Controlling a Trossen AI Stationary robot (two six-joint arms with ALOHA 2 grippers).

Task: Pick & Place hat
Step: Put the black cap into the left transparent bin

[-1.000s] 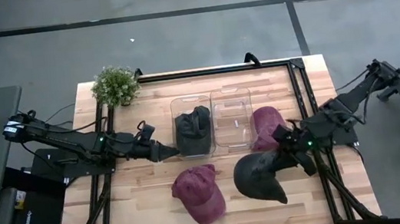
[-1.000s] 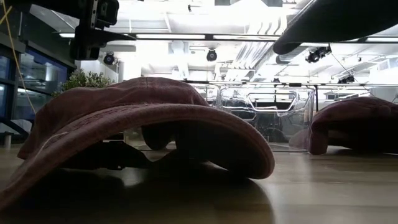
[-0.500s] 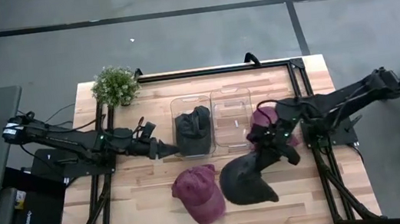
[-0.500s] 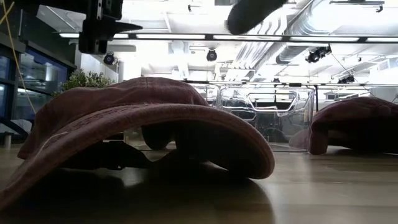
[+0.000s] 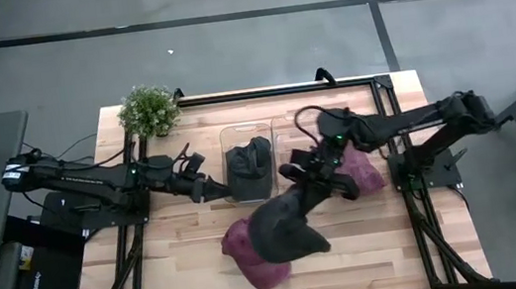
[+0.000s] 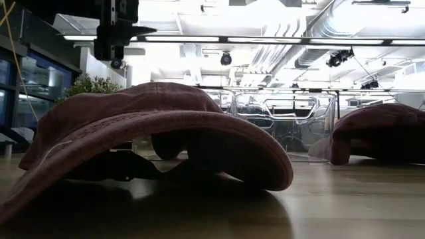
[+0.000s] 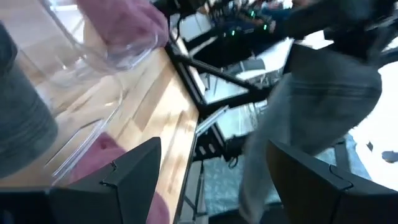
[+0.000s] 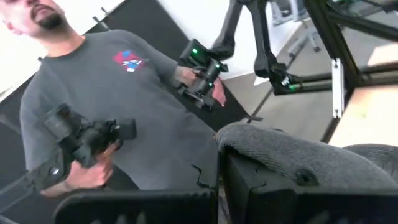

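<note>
My right gripper (image 5: 321,180) is shut on a dark grey hat (image 5: 282,229), which hangs in the air over the table's middle. The hat partly covers a maroon hat (image 5: 249,261) that lies crown-up on the wood, filling the low view (image 6: 153,133). A second maroon hat (image 5: 359,167) rests by the right rail. Another dark hat (image 5: 249,163) sits inside the left clear bin (image 5: 229,138). My left gripper (image 5: 208,187) is open, just left of that bin, touching nothing. My right gripper holds the dark grey hat by the edge of its crown (image 8: 273,149), pinched between the two fingers (image 8: 280,186). It comes at the hat from the table's right, nearly level. The hat is lifted clear and hangs below and to the left of the fingers.
Two clear bins stand side by side at the table's middle; the right one (image 5: 299,144) holds no hat. A potted plant (image 5: 149,110) stands at the far left corner. Black rails frame the table. A person in grey (image 8: 118,93) stands beyond the table, holding control handles.
My right gripper, still shut on the dark grey hat, has swung from near the table's right edge toward the left and slightly toward the far edge. The hat has travelled with it, lifted, and now overlaps the near maroon hat. In the low view it has passed out of sight.
</note>
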